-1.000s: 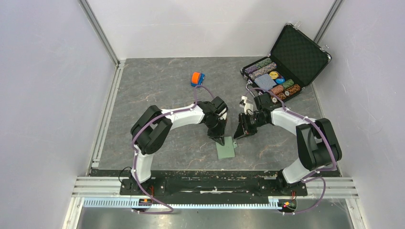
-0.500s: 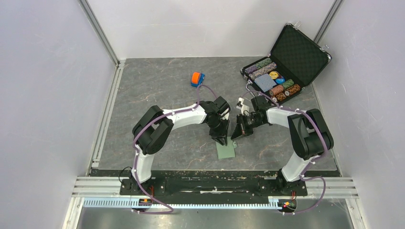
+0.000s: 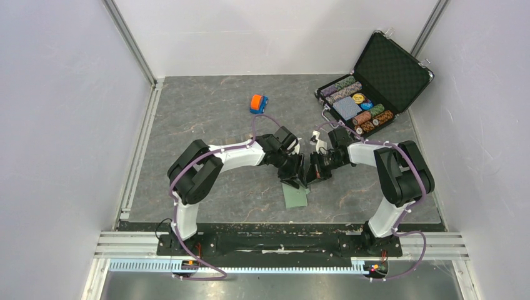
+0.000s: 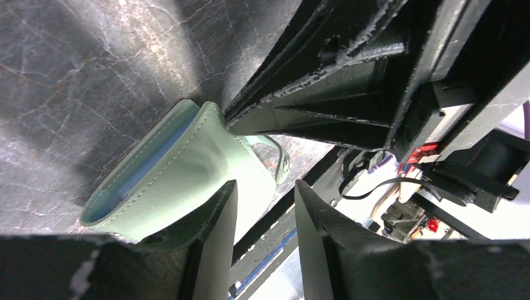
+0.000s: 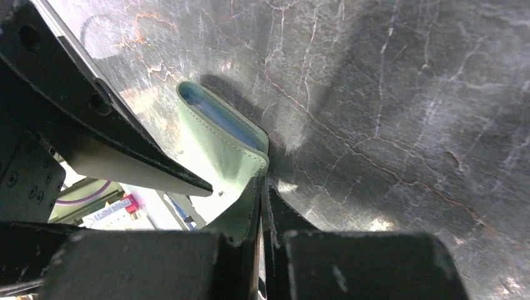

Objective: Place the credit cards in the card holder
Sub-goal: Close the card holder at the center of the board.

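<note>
Top external view: two arms are shown meeting over the middle of the grey table (image 3: 187,119), their wrists almost touching. One card holder (image 3: 295,198), sage-green, is located directly beneath the two grippers, toward the near edge of the table.

Right wrist view: the right gripper (image 5: 261,187) is shown pressed fully together on one thin flap of the card holder. The holder is bent upward from the table, and its pale blue lining is exposed along the fold.

Left wrist view: the left gripper (image 4: 265,186) is shown partly spread, with a clear gap between its two fingers and nothing clamped between them. One finger lies just beside the holder's outer face; whether it touches cannot be determined.

One orange-and-blue toy car (image 3: 258,103) is seen well apart, toward the back. One black chip case (image 3: 381,75) is seen open at the back right, with rows of chips inside.
</note>
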Available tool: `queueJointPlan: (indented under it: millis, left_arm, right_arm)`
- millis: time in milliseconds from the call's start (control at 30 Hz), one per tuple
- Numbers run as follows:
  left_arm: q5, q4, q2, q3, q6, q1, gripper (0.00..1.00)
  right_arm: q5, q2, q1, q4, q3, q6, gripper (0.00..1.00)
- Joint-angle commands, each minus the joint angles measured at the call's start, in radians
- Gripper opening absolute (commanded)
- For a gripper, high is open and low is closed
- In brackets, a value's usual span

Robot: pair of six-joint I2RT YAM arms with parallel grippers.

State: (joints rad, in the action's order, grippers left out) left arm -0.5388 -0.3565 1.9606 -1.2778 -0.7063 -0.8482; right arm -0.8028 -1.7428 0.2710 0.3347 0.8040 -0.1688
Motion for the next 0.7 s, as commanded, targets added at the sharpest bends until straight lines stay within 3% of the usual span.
queueJointPlan:
  millis: [0, 267, 667]
  left_arm:
    - [-0.044, 0.037, -0.009, -0.021, -0.043, 0.003, 0.44]
    - [-0.045, 0.023, 0.009, -0.033, -0.035, 0.003, 0.33]
    - [-0.066, 0.038, 0.038, -0.055, -0.039, 0.001, 0.3]
  right_arm:
    - [0.027, 0.003, 0.002, -0.023, -0.005, -0.009, 0.0]
    - [0.028, 0.013, 0.001, -0.022, 0.003, -0.02, 0.0]
    - [0.023, 0.015, 0.002, -0.022, 0.004, -0.022, 0.0]
